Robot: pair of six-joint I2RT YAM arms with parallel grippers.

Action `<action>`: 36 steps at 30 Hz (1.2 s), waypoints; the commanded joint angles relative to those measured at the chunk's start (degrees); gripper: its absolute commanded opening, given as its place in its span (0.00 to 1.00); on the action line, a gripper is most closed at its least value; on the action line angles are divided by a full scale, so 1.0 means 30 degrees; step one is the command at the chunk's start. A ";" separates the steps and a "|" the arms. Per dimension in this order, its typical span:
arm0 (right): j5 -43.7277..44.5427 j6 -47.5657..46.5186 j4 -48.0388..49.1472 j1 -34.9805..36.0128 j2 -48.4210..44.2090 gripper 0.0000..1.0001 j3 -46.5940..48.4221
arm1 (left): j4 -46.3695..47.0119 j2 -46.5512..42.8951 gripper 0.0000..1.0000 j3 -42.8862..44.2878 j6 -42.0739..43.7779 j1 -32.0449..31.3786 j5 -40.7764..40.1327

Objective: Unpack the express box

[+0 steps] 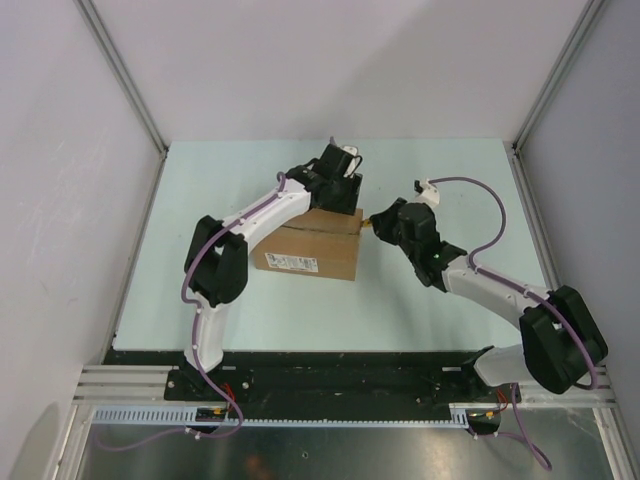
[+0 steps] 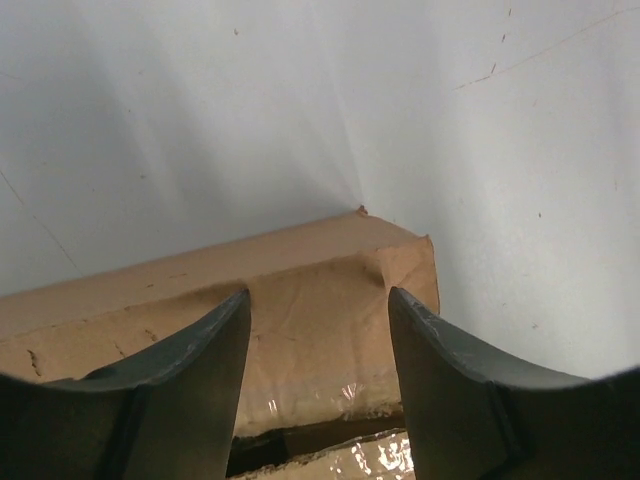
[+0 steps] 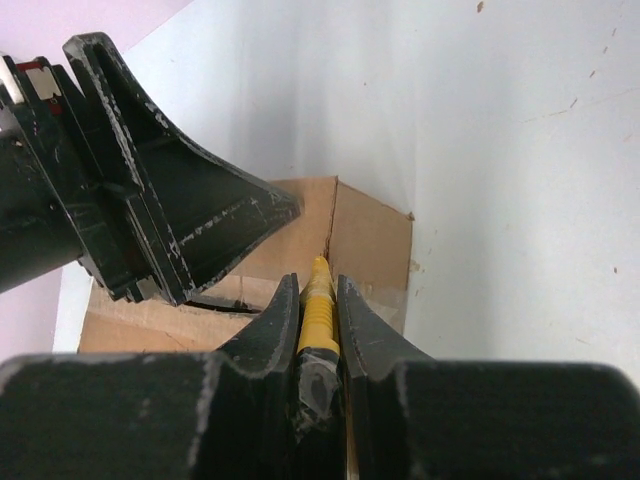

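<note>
Right wrist, right gripper (image 3: 318, 285) clamped on yellow knife (image 3: 318, 318), tip at express box (image 3: 372, 245) seam, left gripper (image 2: 318, 300) spread above it

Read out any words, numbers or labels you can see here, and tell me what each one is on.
White shipping label on the near side of the brown corrugated cardboard box: dark print, too small to read.
No other text shows in any view.
</note>
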 commanded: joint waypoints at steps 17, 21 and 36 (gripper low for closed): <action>0.0513 0.0439 -0.3462 0.3167 -0.1571 0.00 0.0142 | -0.1509 0.2939 0.60 -0.0802 -0.2482 -0.0268 0.3001; 0.0541 0.0263 -0.3578 0.3694 -0.2157 0.00 0.0171 | -0.1509 0.2910 0.60 -0.0772 -0.2453 -0.0297 0.2971; 0.3089 -0.0966 -0.6128 0.3669 -0.5494 0.00 0.0171 | -0.1480 0.0510 0.69 0.1102 -0.2131 0.0083 0.3702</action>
